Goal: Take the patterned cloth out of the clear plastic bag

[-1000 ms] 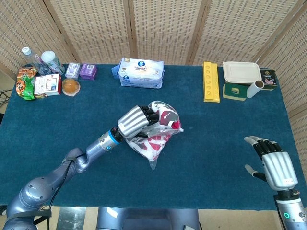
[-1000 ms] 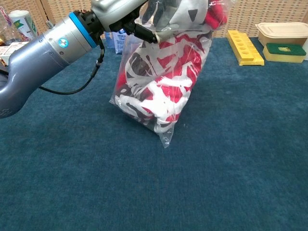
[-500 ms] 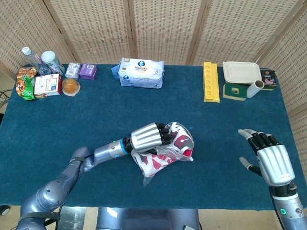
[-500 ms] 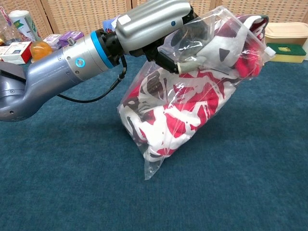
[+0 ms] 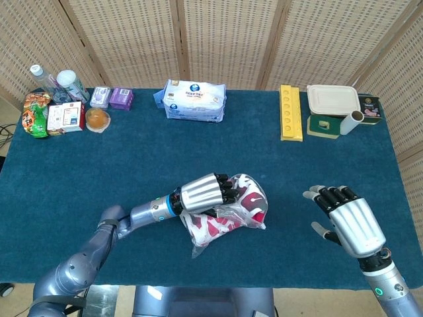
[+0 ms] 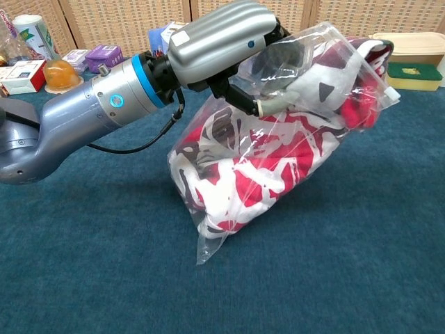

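- Left hand [image 5: 206, 192]: fingers clenched on clear plastic bag [image 6: 278, 167], raised and tilted, lower corner near the blue table [image 5: 132, 152].
- Red-and-white patterned cloth [image 6: 264, 174]: inside bag.
- Right hand [image 5: 347, 221]: fingers released, spread, holding nothing.

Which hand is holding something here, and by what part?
The left hand grips the clear plastic bag at its upper end, cloth inside. The right hand holds nothing.

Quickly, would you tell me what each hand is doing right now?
Left hand: grips the top of the clear plastic bag, patterned cloth still inside.
Right hand: open, holding nothing.
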